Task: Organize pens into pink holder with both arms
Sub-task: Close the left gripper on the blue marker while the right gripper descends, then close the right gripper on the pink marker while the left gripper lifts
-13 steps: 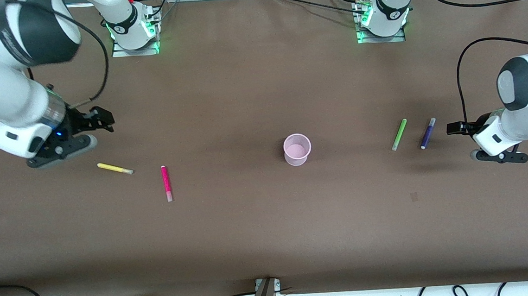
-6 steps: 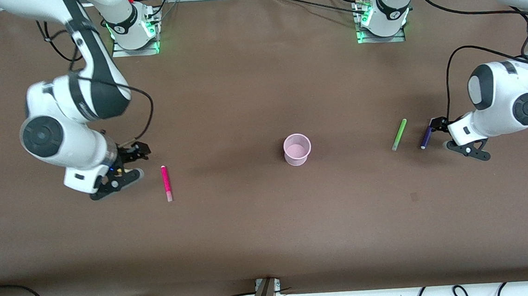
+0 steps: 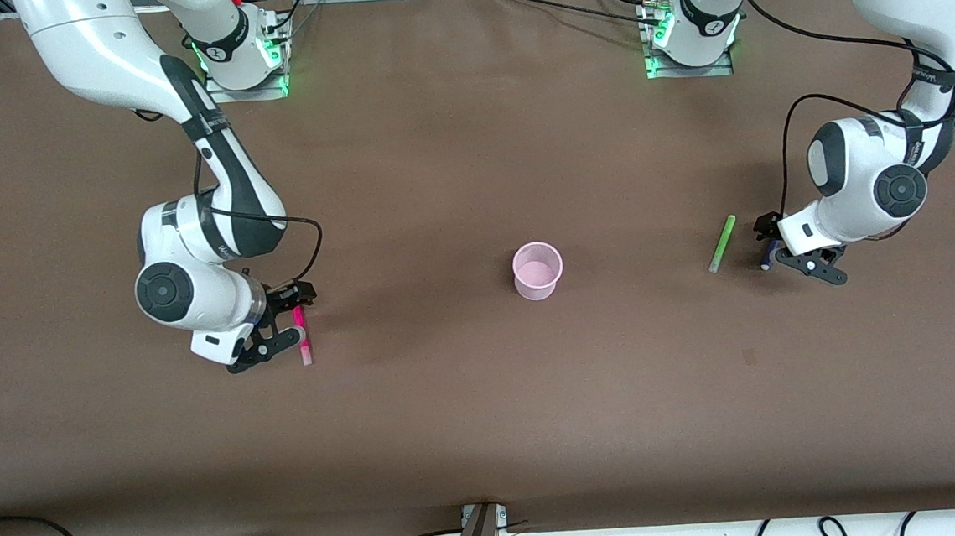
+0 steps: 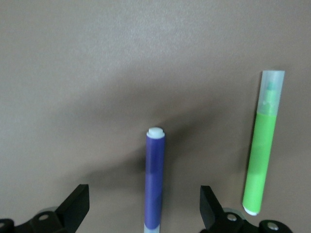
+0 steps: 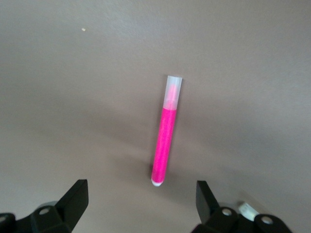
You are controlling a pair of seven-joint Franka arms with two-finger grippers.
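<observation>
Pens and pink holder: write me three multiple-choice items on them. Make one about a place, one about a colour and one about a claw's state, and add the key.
1. Where does the pink holder stand?
A. beside the right arm's base
B. on the table between the magenta pen and the green pen
C. on top of a pen

2. What colour is the pen that the left claw is lined up on?
A. yellow
B. magenta
C. purple-blue

3. What is the state of the right claw?
A. open over the magenta pen
B. shut on the pink holder
C. shut on the green pen

Key:
1 B: the front view shows it mid-table with one of these pens toward each end.
2 C: the left wrist view shows the purple-blue pen between the spread fingers.
3 A: the right wrist view shows both fingers wide apart, holding nothing.
</observation>
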